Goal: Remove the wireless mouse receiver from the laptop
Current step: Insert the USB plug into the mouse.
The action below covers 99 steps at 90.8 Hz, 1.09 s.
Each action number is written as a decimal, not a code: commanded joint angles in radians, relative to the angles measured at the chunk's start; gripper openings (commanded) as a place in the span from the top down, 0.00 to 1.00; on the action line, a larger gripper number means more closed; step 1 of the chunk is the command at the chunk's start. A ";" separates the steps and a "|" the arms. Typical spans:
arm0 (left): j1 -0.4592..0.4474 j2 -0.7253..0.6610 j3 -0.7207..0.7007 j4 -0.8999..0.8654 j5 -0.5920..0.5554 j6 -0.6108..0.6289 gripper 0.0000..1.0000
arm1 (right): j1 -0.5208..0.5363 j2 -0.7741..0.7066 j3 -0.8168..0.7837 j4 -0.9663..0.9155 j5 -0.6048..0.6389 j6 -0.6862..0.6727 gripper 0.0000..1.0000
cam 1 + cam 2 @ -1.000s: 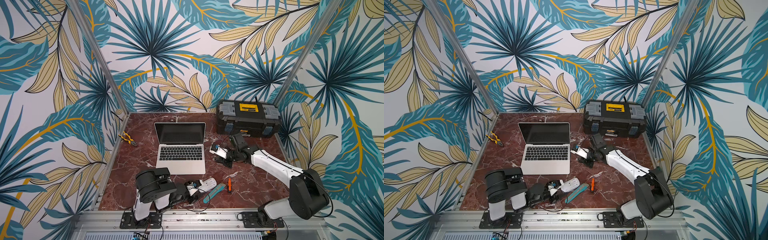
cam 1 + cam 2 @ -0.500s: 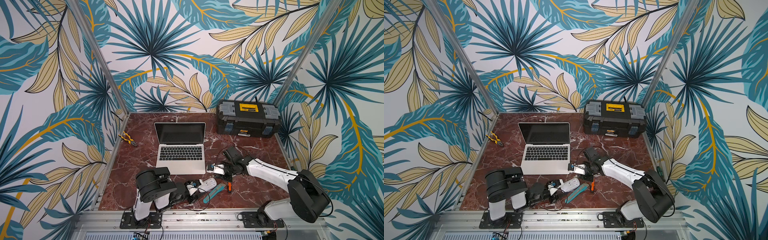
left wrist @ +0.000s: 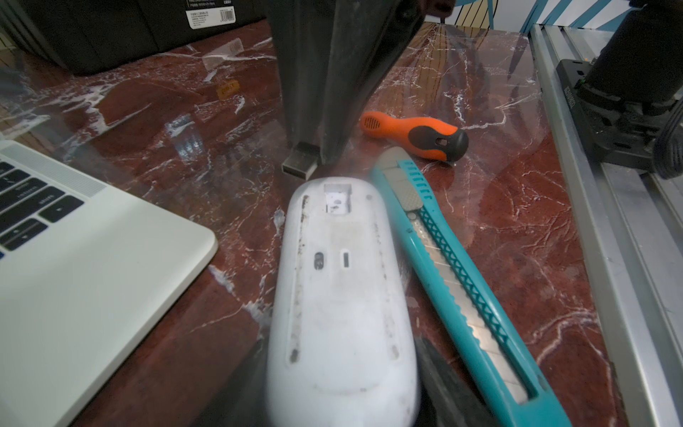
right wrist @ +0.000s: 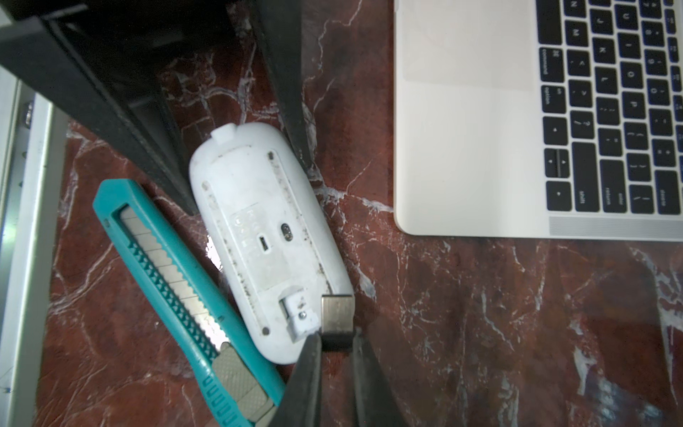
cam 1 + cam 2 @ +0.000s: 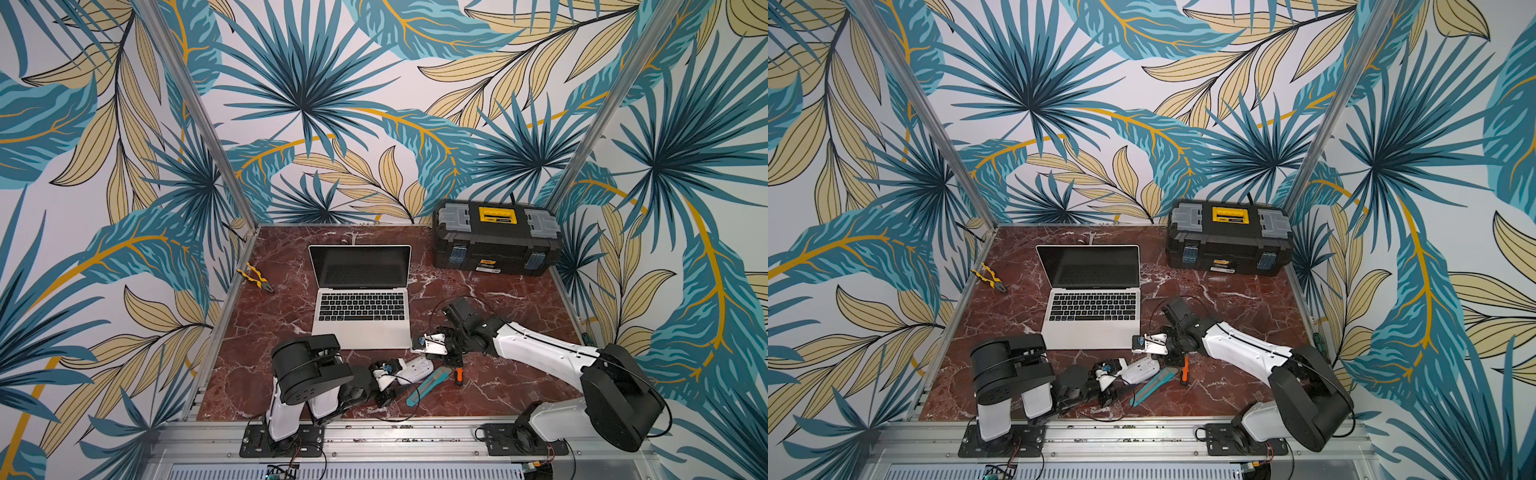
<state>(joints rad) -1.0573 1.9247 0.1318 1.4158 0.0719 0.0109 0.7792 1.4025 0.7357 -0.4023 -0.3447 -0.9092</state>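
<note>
Receiver [image 4: 336, 318] is out of the laptop [image 5: 361, 332] now. A second ago my right gripper [image 4: 335, 338] was up beside the laptop's right edge, level with the keyboard. Since then it has swung back toward me and sits just off the laptop's front right corner, jaws clamped on the small metal plug, which is clear of any port. I judge the removal itself done. What remains is probably stowing it, since the plug's free end hangs by the open slot in the underside of the white mouse [image 3: 340, 295], touching or just short, I cannot tell which. My left gripper [image 5: 388, 374] has not moved. It is closed on the mouse's rear end, holding it belly-up in front of the laptop, with the teal utility knife [image 3: 454, 266] alongside and the orange screwdriver [image 3: 414, 135] just past it. My right arm reaches low and long toward the laptop, forearm nearly level and wrist bent so the fingers point steeply down at the mouse. The left arm stays folded by its base.
</note>
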 commanded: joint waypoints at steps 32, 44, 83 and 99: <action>0.005 0.020 0.002 -0.007 0.009 -0.002 0.50 | 0.005 -0.001 -0.040 -0.042 -0.019 -0.056 0.86; 0.006 0.019 0.002 -0.006 0.016 0.000 0.50 | 0.037 0.019 -0.036 -0.047 -0.023 -0.054 0.84; 0.005 0.023 0.002 -0.007 0.012 -0.001 0.48 | 0.043 0.034 -0.051 -0.030 0.010 -0.048 0.81; 0.005 0.027 0.006 -0.008 0.023 0.001 0.48 | 0.043 0.029 -0.054 -0.016 0.028 -0.036 0.78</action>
<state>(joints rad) -1.0565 1.9297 0.1318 1.4261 0.0769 0.0113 0.8173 1.4208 0.7082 -0.4168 -0.3405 -0.9535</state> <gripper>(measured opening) 0.600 0.217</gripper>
